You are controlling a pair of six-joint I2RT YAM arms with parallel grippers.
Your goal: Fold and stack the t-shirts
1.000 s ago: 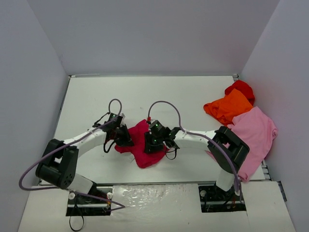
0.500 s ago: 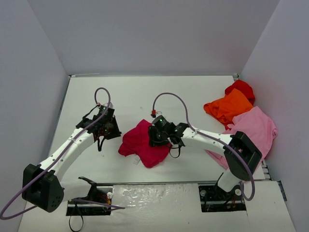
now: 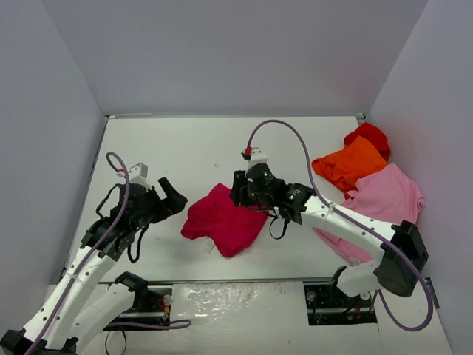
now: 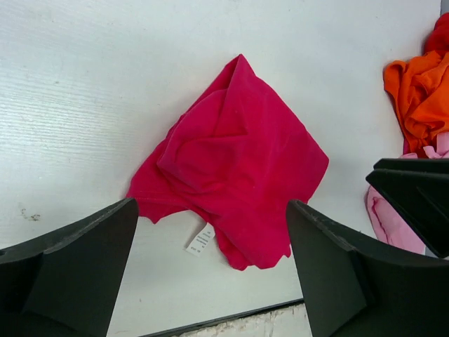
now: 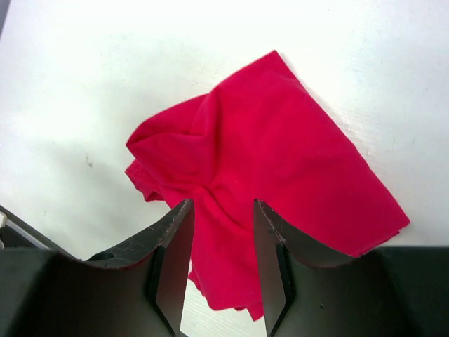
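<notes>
- Since a second ago, the left gripper (image 3: 171,198) has pulled off the crimson t-shirt (image 3: 222,222) toward the left of the frame, and its fingers now stand wide apart on nothing.
- The right gripper (image 3: 238,194) has shifted to the shirt's upper right edge; its jaws are parted, with cloth visible below the gap and none pinched.
- The crimson t-shirt lies crumpled mid-table (image 3: 192,148), label showing.
- The orange t-shirt (image 3: 347,164), bright red t-shirt (image 3: 369,135) and light pink t-shirt (image 3: 388,200) sit heaped at the right.

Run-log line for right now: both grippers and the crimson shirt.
crimson-magenta cloth t-shirt: crumpled on white table | left gripper: open, empty, apart from it | right gripper: open, empty, over it
</notes>
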